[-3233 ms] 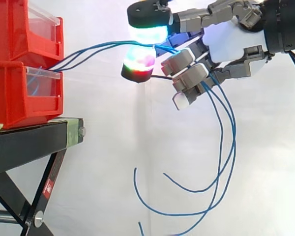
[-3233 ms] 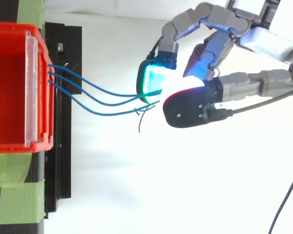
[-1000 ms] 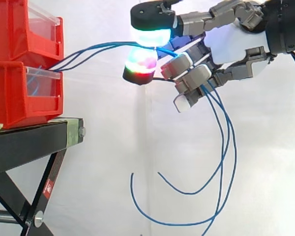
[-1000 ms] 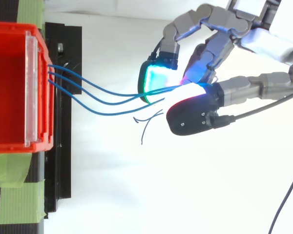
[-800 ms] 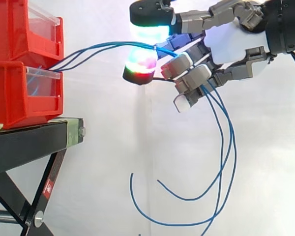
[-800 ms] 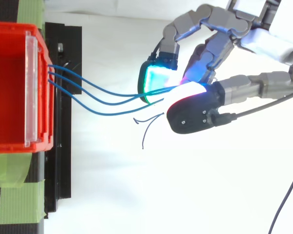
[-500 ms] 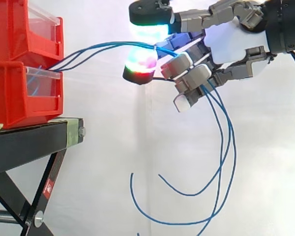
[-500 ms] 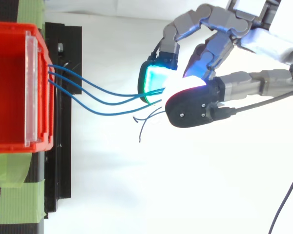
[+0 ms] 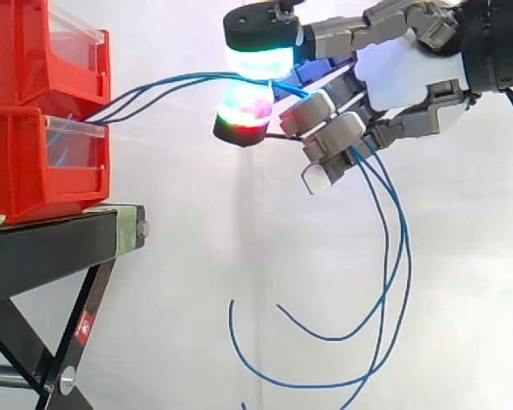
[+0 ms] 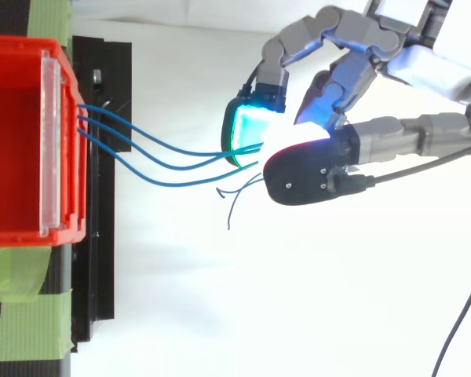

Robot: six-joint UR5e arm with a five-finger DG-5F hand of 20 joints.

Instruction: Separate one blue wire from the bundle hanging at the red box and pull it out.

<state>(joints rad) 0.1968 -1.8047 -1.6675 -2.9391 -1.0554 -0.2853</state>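
Standing well to the left of the hand, two stacked red bins (image 9: 34, 162) sit on a black stand (image 9: 51, 248). Top view: strips of green tape (image 10: 20, 326) lie on the stand beside the bin, and a clear plate (image 10: 50, 149) lines the bin's front.

Blue wires (image 10: 165, 153): three strands leave the bin front, spaced apart there. They sag slightly and draw closer together on their way right toward the hand. Side view: they come out at the seam between the upper and lower bin and rise in a shallow arch to the hand's height.

Hand (image 9: 402, 68): reaches in from the right, level with the upper bin, well clear of the bins. Two glowing fingertips (image 9: 256, 51) are closed toward each other, one above and one below, with the blue wires clamped between them. Upper pad glows white and cyan, lower one red and green. Cannot tell whether all three strands sit in the pinch or fewer. The other fingers are curled below the palm.

Right of the pinch, the wires pass behind the curled fingers, then drop in long loose loops below the hand. Their free ends curl up to the left, hanging in open air before the white curtain (image 9: 462, 256).
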